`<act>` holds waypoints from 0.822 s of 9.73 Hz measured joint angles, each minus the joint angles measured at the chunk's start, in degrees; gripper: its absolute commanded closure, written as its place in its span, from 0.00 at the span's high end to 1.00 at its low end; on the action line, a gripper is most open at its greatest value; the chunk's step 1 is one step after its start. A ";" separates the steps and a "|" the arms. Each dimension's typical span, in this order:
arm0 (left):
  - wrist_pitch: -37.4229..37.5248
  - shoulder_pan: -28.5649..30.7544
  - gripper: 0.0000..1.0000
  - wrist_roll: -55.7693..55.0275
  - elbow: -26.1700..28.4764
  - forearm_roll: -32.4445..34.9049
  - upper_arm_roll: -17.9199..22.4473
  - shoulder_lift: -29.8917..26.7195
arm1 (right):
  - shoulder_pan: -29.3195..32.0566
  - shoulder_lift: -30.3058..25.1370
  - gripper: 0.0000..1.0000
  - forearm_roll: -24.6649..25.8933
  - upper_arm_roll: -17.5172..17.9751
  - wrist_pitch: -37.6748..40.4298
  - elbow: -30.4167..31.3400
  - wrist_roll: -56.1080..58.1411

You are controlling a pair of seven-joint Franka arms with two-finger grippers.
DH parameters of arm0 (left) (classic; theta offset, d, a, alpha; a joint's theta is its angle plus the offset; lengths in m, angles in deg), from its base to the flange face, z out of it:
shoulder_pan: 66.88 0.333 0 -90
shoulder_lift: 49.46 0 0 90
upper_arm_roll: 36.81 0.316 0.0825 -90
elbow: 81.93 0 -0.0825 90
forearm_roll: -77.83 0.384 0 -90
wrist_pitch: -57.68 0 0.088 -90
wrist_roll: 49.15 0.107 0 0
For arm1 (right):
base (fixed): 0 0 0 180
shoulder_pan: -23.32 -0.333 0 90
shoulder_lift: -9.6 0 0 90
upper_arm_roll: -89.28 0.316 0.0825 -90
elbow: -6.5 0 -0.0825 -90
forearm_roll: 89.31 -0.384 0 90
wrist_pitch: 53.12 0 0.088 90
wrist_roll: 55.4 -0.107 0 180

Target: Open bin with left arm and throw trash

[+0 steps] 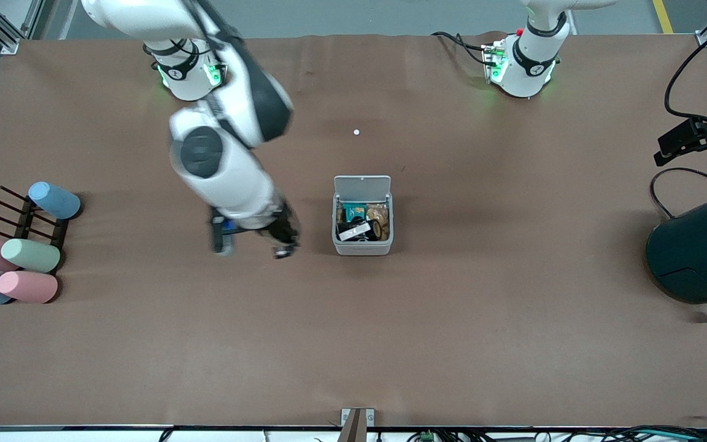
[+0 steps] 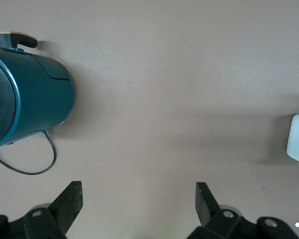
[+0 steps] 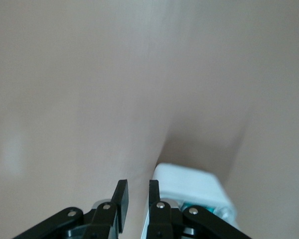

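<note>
The small white square plastic bin (image 1: 363,245) stands mid-bench with its hinged lid (image 1: 363,185) up and dark printed trash (image 1: 361,222) inside. The right gripper (image 1: 254,245) hovers just beside it toward the right arm's end, jaws nearly together and empty. The left gripper (image 2: 138,209) waits over bare bench near the large teal round container (image 2: 27,94), jaws apart. A careless sweep by the right arm could knock the light bin.

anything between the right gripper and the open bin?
Nothing visible. The right gripper is beside the bin, toward the right arm's end, with bare table between. The lid is up, with trash inside.
</note>
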 measured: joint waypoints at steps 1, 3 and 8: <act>0.00 -0.04 1.00 -0.01 -0.01 0.00 -0.07 0.00 | 3.83 -2.88 0.24 -0.01 -0.01 5.97 -0.02 6.98; 0.00 -0.18 1.00 -0.12 -0.04 0.00 -0.18 0.02 | 10.97 -7.78 0.28 0.02 -0.11 15.46 0.06 21.52; 0.00 -0.26 1.00 -0.17 -0.22 0.00 -0.28 0.08 | 26.55 -18.25 0.66 4.22 -0.38 30.80 1.32 64.63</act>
